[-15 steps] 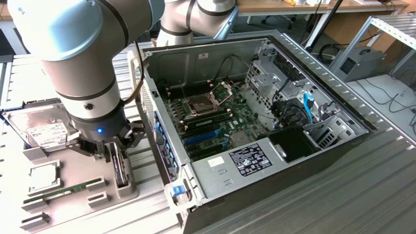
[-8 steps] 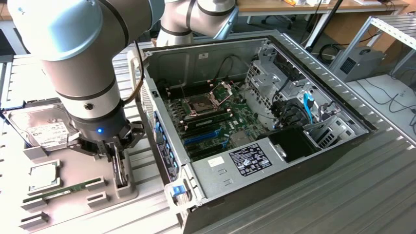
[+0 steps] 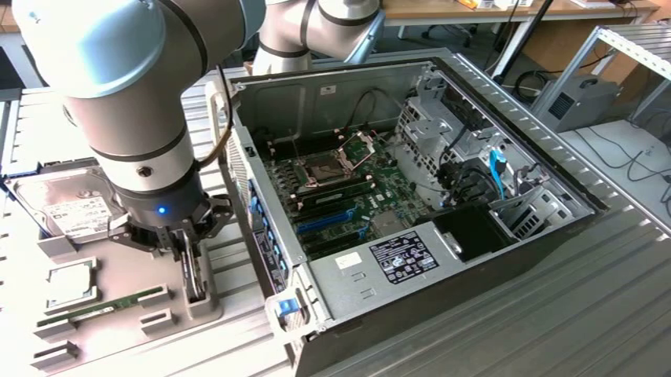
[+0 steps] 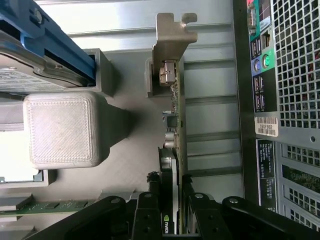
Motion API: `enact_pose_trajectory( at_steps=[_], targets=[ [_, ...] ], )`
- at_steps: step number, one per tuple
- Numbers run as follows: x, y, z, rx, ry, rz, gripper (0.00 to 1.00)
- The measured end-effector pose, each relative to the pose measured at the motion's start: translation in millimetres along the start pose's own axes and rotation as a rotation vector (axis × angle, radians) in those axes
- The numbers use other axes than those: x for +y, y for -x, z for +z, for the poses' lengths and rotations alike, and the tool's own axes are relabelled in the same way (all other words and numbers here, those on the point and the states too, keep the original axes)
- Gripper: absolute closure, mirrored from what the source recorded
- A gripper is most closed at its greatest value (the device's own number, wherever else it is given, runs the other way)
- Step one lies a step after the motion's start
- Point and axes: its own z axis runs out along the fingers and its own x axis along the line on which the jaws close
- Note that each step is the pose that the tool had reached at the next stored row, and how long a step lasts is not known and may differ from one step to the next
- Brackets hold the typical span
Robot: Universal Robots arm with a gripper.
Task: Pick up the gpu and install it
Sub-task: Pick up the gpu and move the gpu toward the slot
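Worktop (image 3: 587, 314): ribbed metal; carries the computer case and the parts holder side by side.
Computer case (image 3: 304, 102): lies open, motherboard facing up; its rear wall stands just beside the card, so a sideways swing on lifting may strike it.
Arm (image 3: 137, 118): reaches straight down over the parts holder; any tilt here would pass to the card.
Parts holder (image 3: 126, 275): grey tray on the exterior view's left of the case; grips the card edge-on in a slot; a skewed pull may jam the card or drag the tray.
Hard drive (image 3: 74, 208): near, in the same tray; at risk only if the tray shifts.
Gpu (image 4: 178, 125): upright on its edge in the holder slot, not yet lifted clear.
Pincer (image 4: 170, 187): closed on the gpu, one finger against each face, near one end; an off-centre hold may let the far end droop or slip.
Bracket (image 4: 172, 35): at the far end; may catch on the holder post.
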Motion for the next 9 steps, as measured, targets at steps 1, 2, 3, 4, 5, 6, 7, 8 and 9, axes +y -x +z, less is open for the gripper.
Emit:
enact_pose_trajectory(
  at_steps=[1,2,3,4,5,6,7,8,9],
  targets=[
    [0.0,0.0,0.1,0.0011,0.0007,-0.025,0.73],
    [0.0,0.0,0.0,0.0014,0.0007,-0.032,0.73],
    [0.0,0.0,0.1,0.0014,0.0008,-0.032,0.73],
    [0.0,0.0,0.1,0.0014,0.0009,-0.033,0.73],
    [0.0,0.0,0.1,0.0015,0.0008,-0.033,0.73],
    [0.0,0.1,0.1,0.0014,0.0008,-0.033,0.73],
    [0.0,0.0,0.1,0.0014,0.0009,-0.033,0.73],
    [0.0,0.0,0.1,0.0014,0.0008,-0.033,0.73],
    [0.0,0.1,0.0,0.0013,0.0010,-0.033,0.73]
  ],
)
